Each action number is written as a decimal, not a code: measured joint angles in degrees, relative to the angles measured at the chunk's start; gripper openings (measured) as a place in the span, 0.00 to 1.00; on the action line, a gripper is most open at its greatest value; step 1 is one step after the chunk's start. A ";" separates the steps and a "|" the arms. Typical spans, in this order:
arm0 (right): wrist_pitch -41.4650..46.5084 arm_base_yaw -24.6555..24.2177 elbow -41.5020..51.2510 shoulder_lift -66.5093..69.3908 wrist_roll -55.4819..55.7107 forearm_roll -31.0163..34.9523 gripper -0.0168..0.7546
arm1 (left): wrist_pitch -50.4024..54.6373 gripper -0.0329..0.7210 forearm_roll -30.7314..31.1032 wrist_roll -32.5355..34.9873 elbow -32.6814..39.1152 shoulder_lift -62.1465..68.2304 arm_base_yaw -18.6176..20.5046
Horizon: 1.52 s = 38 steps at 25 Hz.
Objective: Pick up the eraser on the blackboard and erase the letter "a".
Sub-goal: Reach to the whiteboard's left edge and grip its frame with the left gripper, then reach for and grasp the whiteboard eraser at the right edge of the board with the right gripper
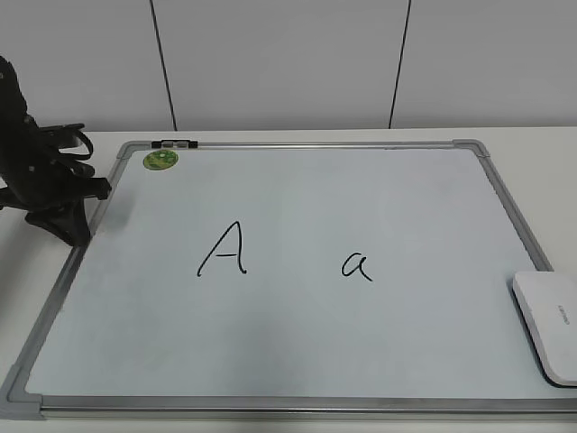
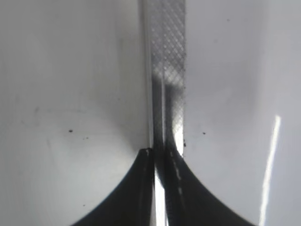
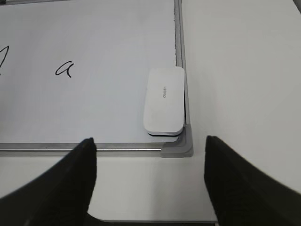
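Observation:
The white eraser (image 1: 550,325) lies on the whiteboard's (image 1: 379,189) near right corner, against the frame. In the right wrist view the eraser (image 3: 163,100) lies flat with grey lettering up, just inside the board's grey corner. The small letter "a" (image 1: 357,265) is right of the board's middle, and it also shows in the right wrist view (image 3: 64,69). My right gripper (image 3: 149,140) is open and empty, above the table short of the board's near edge, with the eraser ahead. My left gripper (image 2: 160,153) is shut and empty at the board's left frame (image 2: 164,70); it also shows in the exterior view (image 1: 68,225).
A larger capital "A" (image 1: 224,250) is written left of the "a". A green round magnet (image 1: 160,160) sits at the board's far left corner, beside a black clip (image 1: 173,143) on the top frame. The board lies on a white table (image 3: 235,70).

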 joint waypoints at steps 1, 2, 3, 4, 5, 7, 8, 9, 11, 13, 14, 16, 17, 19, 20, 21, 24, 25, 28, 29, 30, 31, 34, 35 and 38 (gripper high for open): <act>0.00 0.00 0.00 0.00 0.00 0.46 0.71 | 0.00 0.08 0.00 0.00 0.00 0.00 0.00; 0.00 0.00 0.00 0.00 0.00 1.00 0.71 | 0.00 0.08 0.00 0.00 0.00 0.00 0.00; 0.00 0.00 0.00 0.00 0.00 1.20 0.71 | 0.00 0.08 0.00 0.00 0.00 0.00 0.00; -0.13 0.00 0.00 0.00 0.00 1.34 0.71 | 0.00 0.08 0.00 0.00 0.00 0.00 0.00; -0.13 0.00 0.00 0.00 0.00 1.41 0.71 | 0.00 0.08 -0.09 0.00 0.00 0.00 0.00; -0.24 0.00 -0.14 1.28 0.00 1.41 0.71 | 0.00 0.08 -0.09 0.00 0.00 0.00 0.00; -0.24 0.00 -0.14 1.28 0.00 1.41 0.71 | 0.00 0.08 -0.09 0.00 0.00 0.00 0.00; -0.31 0.00 -0.90 6.04 0.00 1.41 0.71 | 0.03 0.09 -0.09 0.00 0.00 0.00 0.00; -0.46 0.00 -1.97 11.54 0.00 1.16 0.71 | 0.13 0.09 -0.09 0.00 0.00 0.00 0.00; -0.46 0.00 -3.83 19.45 0.00 0.77 0.71 | 0.25 0.09 0.01 0.00 0.00 0.00 0.00; -0.46 0.13 -4.56 22.24 0.00 0.64 0.71 | 0.25 0.09 0.01 0.00 0.00 0.00 0.00; -0.46 0.77 -6.24 28.25 0.00 0.55 0.71 | 0.47 0.10 0.01 0.00 -0.11 0.00 0.00; -0.35 0.87 -7.10 30.64 0.00 0.42 0.71 | 0.47 0.10 0.01 0.00 -0.11 0.00 0.00; -0.07 0.92 -8.49 36.27 0.00 0.42 0.71 | 0.47 0.10 0.01 0.00 -0.11 0.00 0.00; 0.03 0.92 -9.08 38.49 0.00 0.42 0.71 | 0.47 0.10 0.01 0.00 -0.11 0.00 0.00; 0.02 1.01 -9.71 41.01 0.00 0.42 0.71 | 0.56 0.10 0.01 0.00 -0.11 0.00 0.00; -0.39 1.67 -11.12 47.34 0.10 0.29 0.72 | 0.56 0.10 0.01 0.00 -0.11 0.00 0.00; -0.92 1.78 -11.40 49.04 0.10 0.18 0.74 | 0.59 0.11 0.01 0.00 -0.11 0.00 0.00; -3.16 1.78 -11.72 55.67 0.10 -0.14 0.84 | 0.69 0.11 0.01 0.00 -0.11 0.00 0.00; -3.76 1.78 -11.85 57.09 0.10 -0.28 0.86 | 0.69 0.11 0.01 0.00 -0.11 0.00 0.00; -4.71 1.78 -11.98 59.64 0.10 -0.52 0.88 | 0.69 0.11 -0.09 0.00 -0.11 0.00 0.00; -5.05 1.78 -11.98 60.00 0.10 -0.52 0.88 | 0.69 0.11 -0.07 0.00 -0.11 0.00 0.00; -9.14 1.78 -13.32 68.27 0.50 -0.76 0.89 | 0.69 0.12 -0.20 0.00 -0.11 0.00 0.00; -9.94 1.78 -13.86 70.16 1.02 -0.85 0.89 | 0.69 0.12 -0.35 0.00 -0.11 0.00 0.00; -11.61 1.78 -16.23 76.37 1.87 -0.85 0.89 | 0.69 0.12 -0.34 0.00 -0.11 0.00 0.00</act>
